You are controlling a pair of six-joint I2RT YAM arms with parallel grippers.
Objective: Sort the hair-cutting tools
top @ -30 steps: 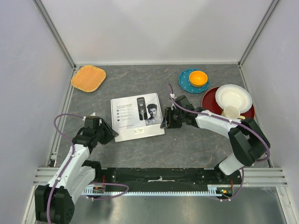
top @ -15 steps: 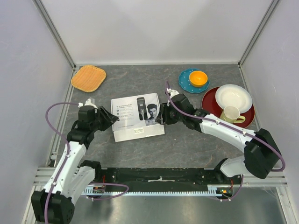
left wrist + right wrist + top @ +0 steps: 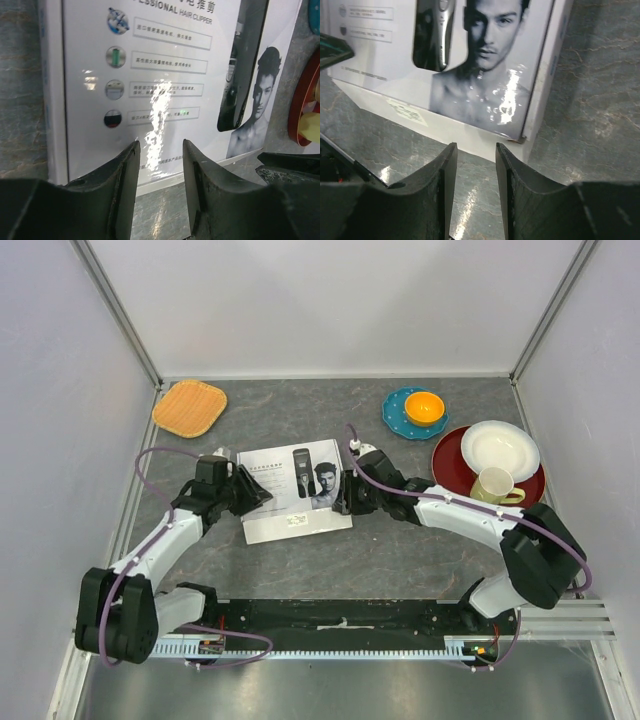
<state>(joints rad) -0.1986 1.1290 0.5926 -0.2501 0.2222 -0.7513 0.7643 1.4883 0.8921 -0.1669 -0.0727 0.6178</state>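
Note:
The hair-cutting tools are out of view; only a printed picture of a clipper shows on the lid of the closed white box [image 3: 295,490]. My left gripper [image 3: 255,492] is at the box's left edge, open, nothing between its fingers. In the left wrist view the box lid [image 3: 150,75] fills the frame just beyond the left gripper [image 3: 160,150]. My right gripper [image 3: 347,498] is at the box's right edge, also open and empty. The right wrist view has the box's near corner [image 3: 485,75] just ahead of the right gripper [image 3: 476,150].
An orange woven mat [image 3: 189,407] lies at the back left. A teal plate [image 3: 400,415] with an orange bowl [image 3: 424,407] sits at the back right. Beside it a red plate [image 3: 450,455] carries a white bowl [image 3: 498,448] and a cup [image 3: 495,483].
The left gripper has moved up and right from the table's left side to the box's left edge. The right gripper has shifted left, closer to the box's right edge.

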